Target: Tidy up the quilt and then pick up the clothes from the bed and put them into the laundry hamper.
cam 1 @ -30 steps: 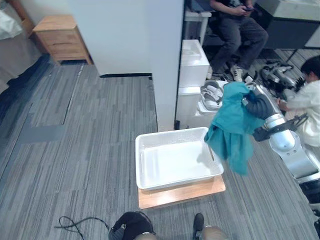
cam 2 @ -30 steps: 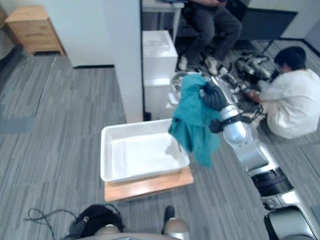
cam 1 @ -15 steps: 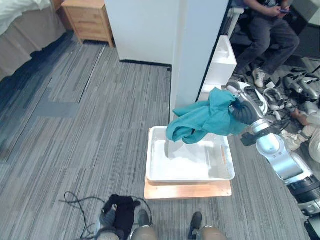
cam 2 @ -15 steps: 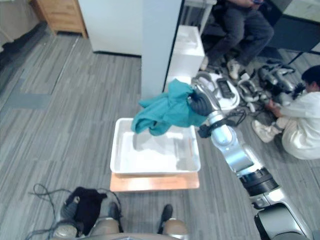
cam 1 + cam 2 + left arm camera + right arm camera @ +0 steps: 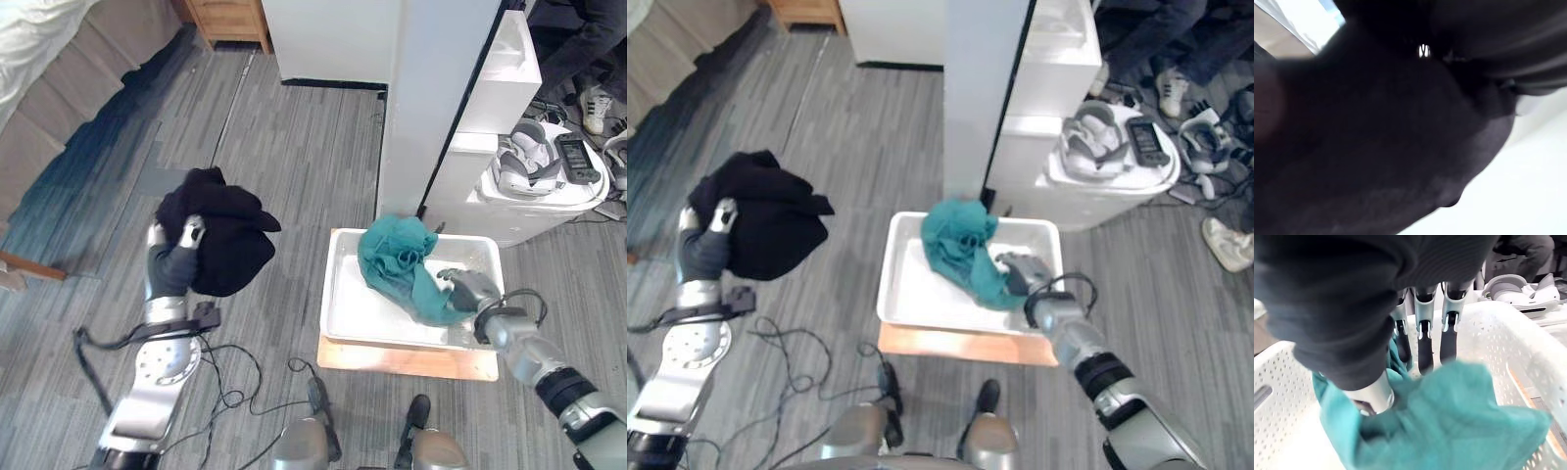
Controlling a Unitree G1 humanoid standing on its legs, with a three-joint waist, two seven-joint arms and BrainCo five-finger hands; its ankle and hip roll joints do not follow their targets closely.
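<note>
Left eye view: the teal garment [image 5: 402, 269] lies bunched inside the white laundry hamper [image 5: 343, 308], against its far edge and trailing toward its near right corner. The hamper sits on a wooden board [image 5: 392, 358] on the grey carpet floor [image 5: 284, 186]. The right hand [image 5: 468, 290] is inside the hamper at the garment's near end. The left hand [image 5: 179, 257] is raised over the floor, well apart from the hamper, fingers curled into a black garment [image 5: 220, 235] that hangs bundled from it.

Right eye view: the bed [image 5: 666, 44] occupies the far left corner.

Left wrist view: black cloth covers the lens.

Right wrist view: the fingers [image 5: 1422, 340] are extended straight, released, tips just above the teal cloth; the thumb rests against it.
</note>
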